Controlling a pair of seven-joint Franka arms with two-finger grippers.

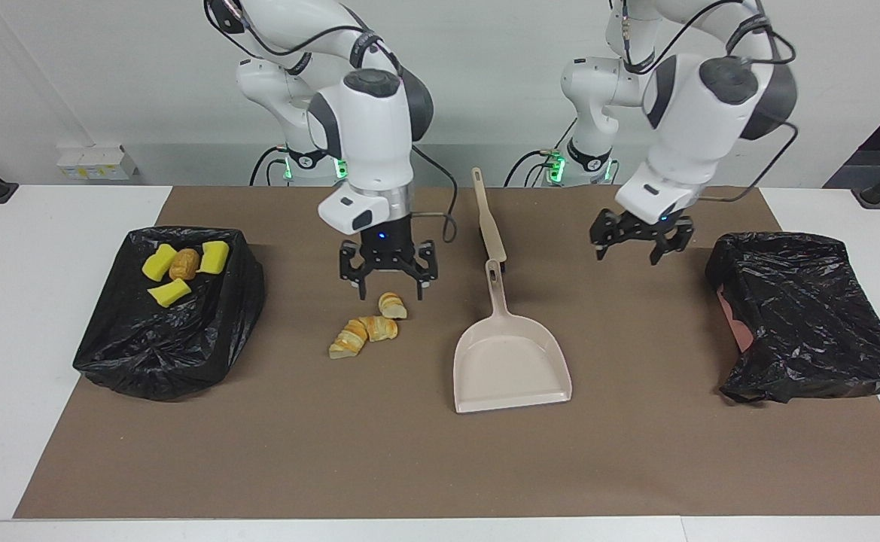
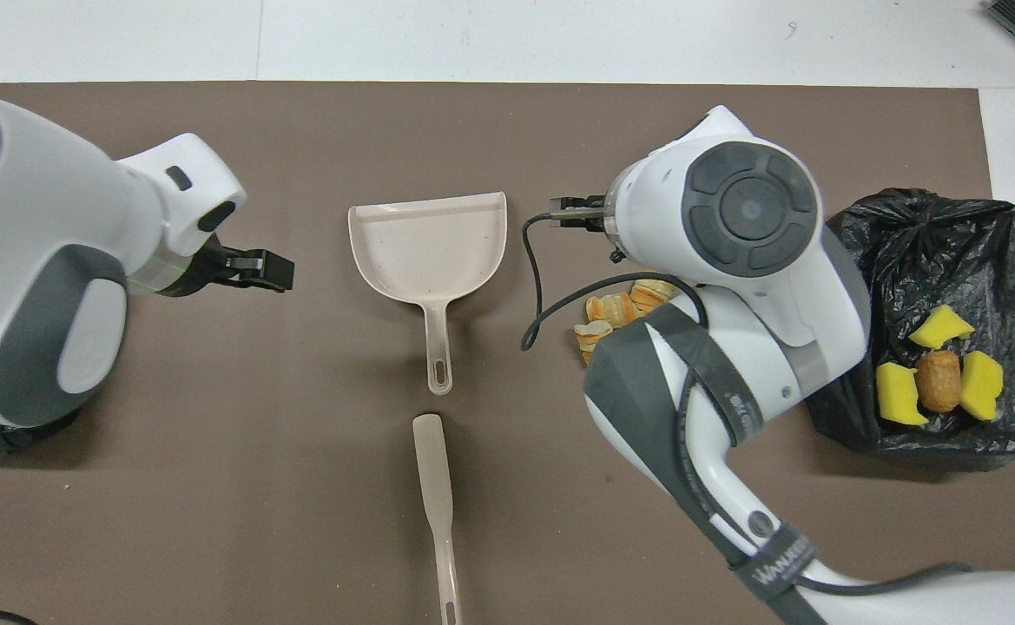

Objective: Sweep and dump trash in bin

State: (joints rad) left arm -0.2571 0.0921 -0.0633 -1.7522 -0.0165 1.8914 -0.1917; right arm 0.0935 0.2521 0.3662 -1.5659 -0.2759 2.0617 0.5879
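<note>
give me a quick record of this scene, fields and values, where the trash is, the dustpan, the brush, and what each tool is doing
bread pieces: loose on mat, beside dustpan
yellow wedges and brown lump: on black bag, right arm's end
dustpan: flat on mat, unheld
brush: on mat, nearer robots than dustpan
right tool: open, high above mat near bread pieces
left tool: open, empty, above mat
second bag: left arm's end

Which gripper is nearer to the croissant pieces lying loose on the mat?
The right. The right gripper hangs open high above the mat near the croissant pieces, while the left gripper hangs open over bare mat between the dustpan and the empty bin bag.
</note>
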